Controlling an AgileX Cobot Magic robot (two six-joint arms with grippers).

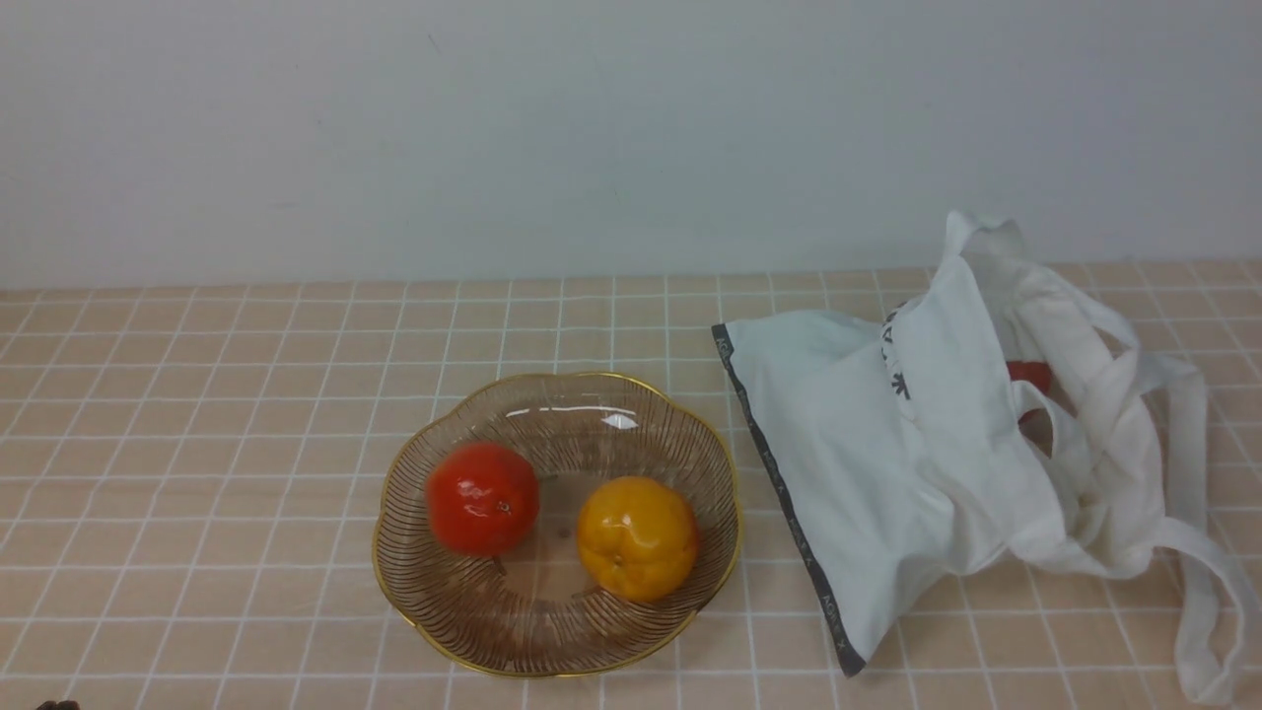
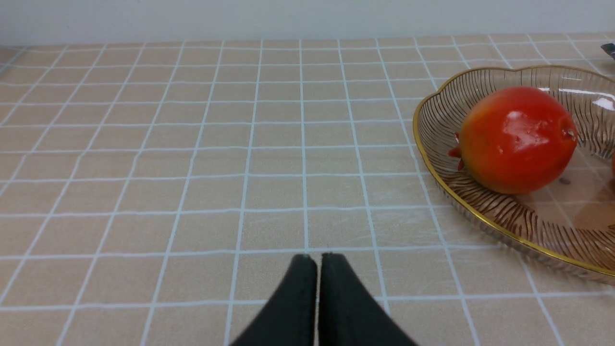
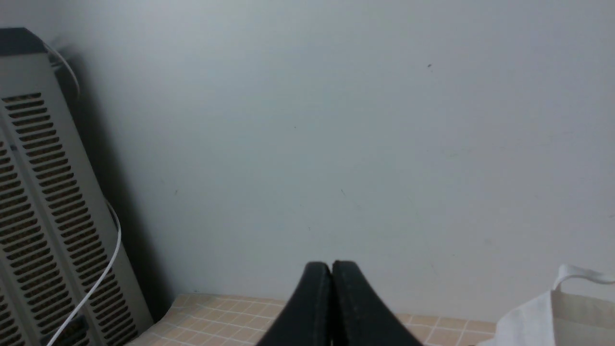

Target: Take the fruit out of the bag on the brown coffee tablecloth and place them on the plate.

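Observation:
A red-orange fruit [image 1: 482,498] and a yellow-orange lobed fruit [image 1: 637,538] lie side by side in the ribbed glass plate [image 1: 552,399] with a gold rim. The white cloth bag [image 1: 868,444] lies on the checked cloth [image 1: 197,394] to the right of the plate, its mouth facing right; something red [image 1: 1030,375] shows inside the mouth. My left gripper [image 2: 317,257] is shut and empty, low over bare cloth, apart from the plate [image 2: 447,144] and the red fruit [image 2: 516,139]. My right gripper [image 3: 331,264] is shut and empty, facing the wall, with the bag [image 3: 547,317] off to one side.
The bag's long straps [image 1: 1198,592] trail over the cloth toward the front right corner. A grey vented unit [image 3: 43,216] with a white cable stands against the wall in the right wrist view. A plain grey wall [image 1: 592,128] runs behind the table.

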